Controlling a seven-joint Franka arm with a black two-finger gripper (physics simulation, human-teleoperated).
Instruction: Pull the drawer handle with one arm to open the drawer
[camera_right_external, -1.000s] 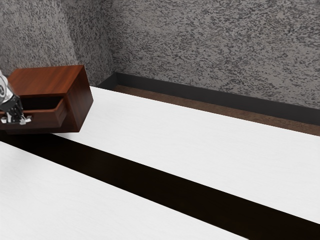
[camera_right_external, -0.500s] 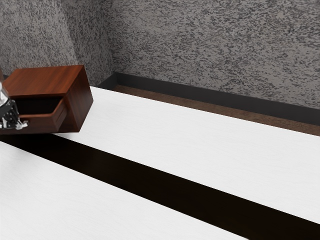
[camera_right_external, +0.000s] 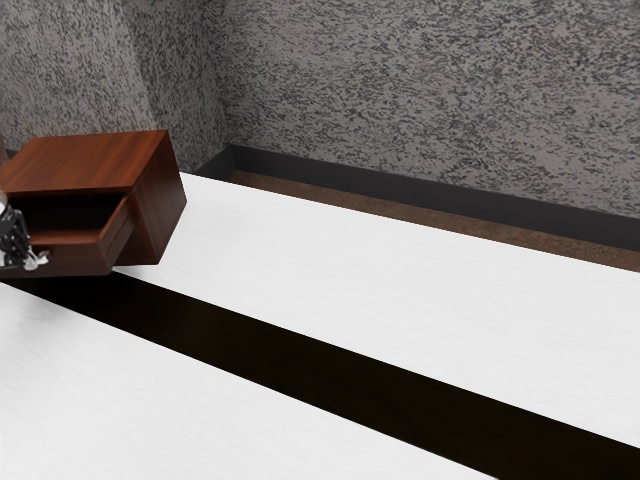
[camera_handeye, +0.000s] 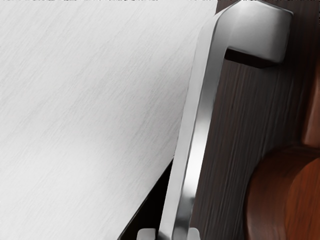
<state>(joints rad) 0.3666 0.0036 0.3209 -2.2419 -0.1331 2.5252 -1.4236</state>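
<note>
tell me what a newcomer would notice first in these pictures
A red-brown wooden cabinet sits at the exterior view's left edge, its drawer pulled partly out. A broad black band cuts diagonally across the white tabletop. In the wrist view, a shiny metal drawer handle stands out against the dark wood drawer front.

The drawer (camera_right_external: 80, 243) is reddish-brown wood. It stands level and partway out of its cabinet (camera_right_external: 100, 165), reaching toward the hand (camera_right_external: 14, 250), with a dark hollow open above it. Its handle (camera_handeye: 197, 130) is a straight, polished silver bar raised off the drawer's dark front, and the hand's fingers clasp it from both sides.
</note>
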